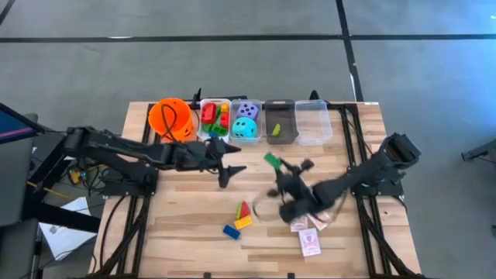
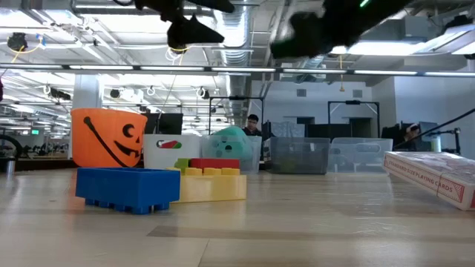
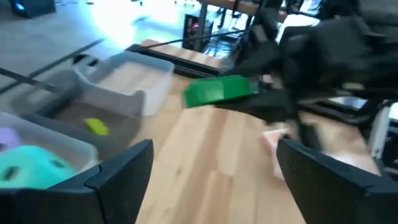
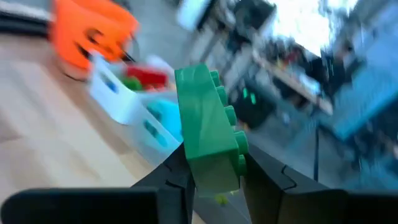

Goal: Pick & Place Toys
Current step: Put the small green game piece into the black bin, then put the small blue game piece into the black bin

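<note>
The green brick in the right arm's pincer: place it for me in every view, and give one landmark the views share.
High view: green brick at table centre, just below the bins, at the tip of the right pincer.
Low view: not made out; the arms are dark blurs along the top edge.
Left wrist view: green brick mid-picture, held out by the other arm.
Right wrist view: green brick upright between the fingers.
Shared landmark: the teal die.

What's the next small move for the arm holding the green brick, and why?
Probably carry it on toward the bin of bricks. The right gripper is shut on the green brick and holds it above the table, short of the bin row. The left gripper is open and holds nothing.
</note>
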Controlling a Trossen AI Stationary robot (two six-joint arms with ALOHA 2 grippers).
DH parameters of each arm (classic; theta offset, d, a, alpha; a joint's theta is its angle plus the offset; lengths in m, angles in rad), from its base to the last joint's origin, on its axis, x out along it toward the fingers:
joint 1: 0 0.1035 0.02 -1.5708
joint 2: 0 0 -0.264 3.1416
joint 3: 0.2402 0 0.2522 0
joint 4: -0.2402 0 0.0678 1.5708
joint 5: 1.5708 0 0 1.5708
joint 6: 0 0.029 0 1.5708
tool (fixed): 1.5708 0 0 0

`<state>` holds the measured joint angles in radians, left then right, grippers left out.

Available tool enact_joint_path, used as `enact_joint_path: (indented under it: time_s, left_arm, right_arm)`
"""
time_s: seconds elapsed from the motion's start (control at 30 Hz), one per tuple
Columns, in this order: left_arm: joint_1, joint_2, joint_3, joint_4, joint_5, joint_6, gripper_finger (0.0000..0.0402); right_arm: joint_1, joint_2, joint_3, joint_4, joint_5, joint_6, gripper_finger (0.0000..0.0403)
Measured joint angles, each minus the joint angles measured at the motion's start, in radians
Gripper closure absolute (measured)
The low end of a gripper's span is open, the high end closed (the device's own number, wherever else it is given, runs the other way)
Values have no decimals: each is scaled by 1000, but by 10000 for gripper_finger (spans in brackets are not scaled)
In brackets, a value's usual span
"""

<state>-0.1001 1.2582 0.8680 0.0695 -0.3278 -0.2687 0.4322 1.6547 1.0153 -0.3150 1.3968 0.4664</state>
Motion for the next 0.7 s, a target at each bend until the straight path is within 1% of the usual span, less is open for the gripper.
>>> enact_joint_path:
  time_s: [0.13,0.2,0.3,0.4,0.43,0.5,0.57,0.7]
  left_arm:
    - [18,-42,0,-62,-25,51,80]
    - [19,-49,0,-84,-42,60,86]
    - [19,-48,0,-111,-58,62,92]
    - [19,-42,0,-146,-59,63,98]
    - [19,-40,0,-170,-59,63,100]
    - [19,-40,-1,-203,-60,56,101]
    - [19,-41,0,-232,-61,48,100]
    - [18,-41,0,-269,-61,29,101]
  right_arm:
    - [-190,0,0,-61,-120,94,310]
    - [-298,0,0,-79,-198,118,310]
    - [-454,0,0,-81,-322,120,310]
    - [-576,0,0,-78,-412,80,308]
    - [-608,0,0,-78,-434,65,302]
    - [-658,0,0,-78,-484,25,275]
    - [-690,0,0,-77,-524,-21,239]
    - [-692,0,0,-75,-537,-57,165]
